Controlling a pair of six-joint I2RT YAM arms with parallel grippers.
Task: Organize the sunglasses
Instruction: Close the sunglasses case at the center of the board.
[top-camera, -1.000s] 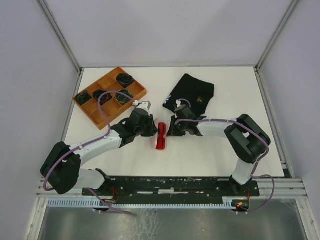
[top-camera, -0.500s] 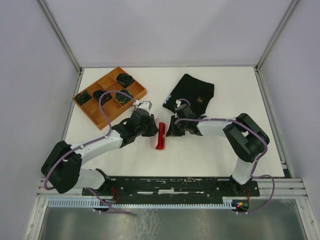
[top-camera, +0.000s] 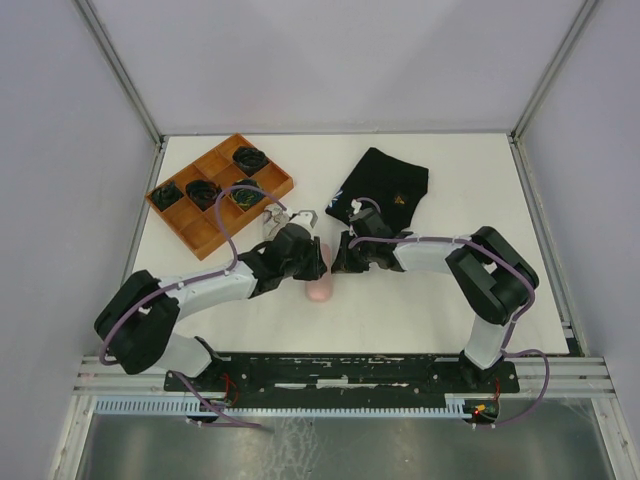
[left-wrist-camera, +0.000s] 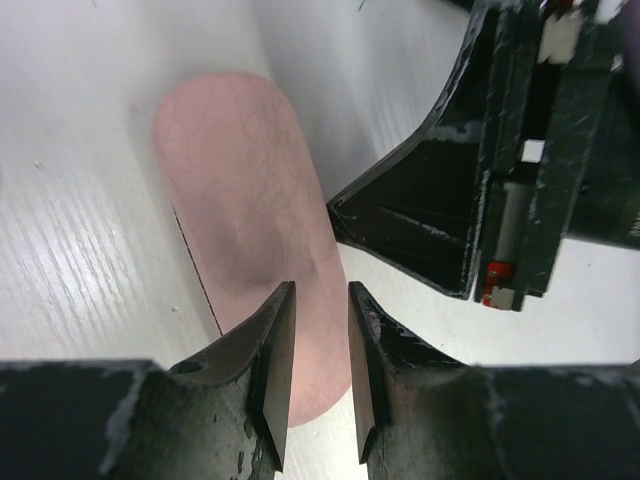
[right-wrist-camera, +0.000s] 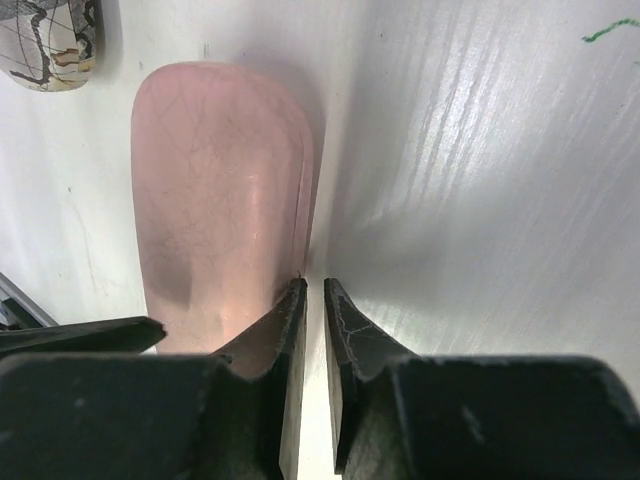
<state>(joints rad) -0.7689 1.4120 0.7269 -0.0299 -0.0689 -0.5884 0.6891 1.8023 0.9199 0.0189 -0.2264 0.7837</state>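
Observation:
No sunglasses show in any view. An oblong pink glasses case (top-camera: 318, 287) lies shut on the white table between the two arms; it also shows as the pink case (left-wrist-camera: 240, 180) and the pink case (right-wrist-camera: 215, 190) in the wrist views. My left gripper (top-camera: 311, 262) hovers over the case's middle, its jaws (left-wrist-camera: 320, 292) a narrow gap apart with only the lid seen below them. My right gripper (top-camera: 338, 263) sits just beside the case's right edge. Its jaws (right-wrist-camera: 313, 287) stand a slim gap apart over bare table, holding nothing.
A wooden compartment tray (top-camera: 204, 233) with several dark bundles lies at the back left. A black cloth (top-camera: 387, 185) lies at the back right. A grey patterned case (right-wrist-camera: 45, 40) shows beyond the pink one. The two grippers are close together.
The case showed a red inside a second ago; now only its pink lid shows, shut. My left gripper has swung right and forward over it. The right arm has barely moved.

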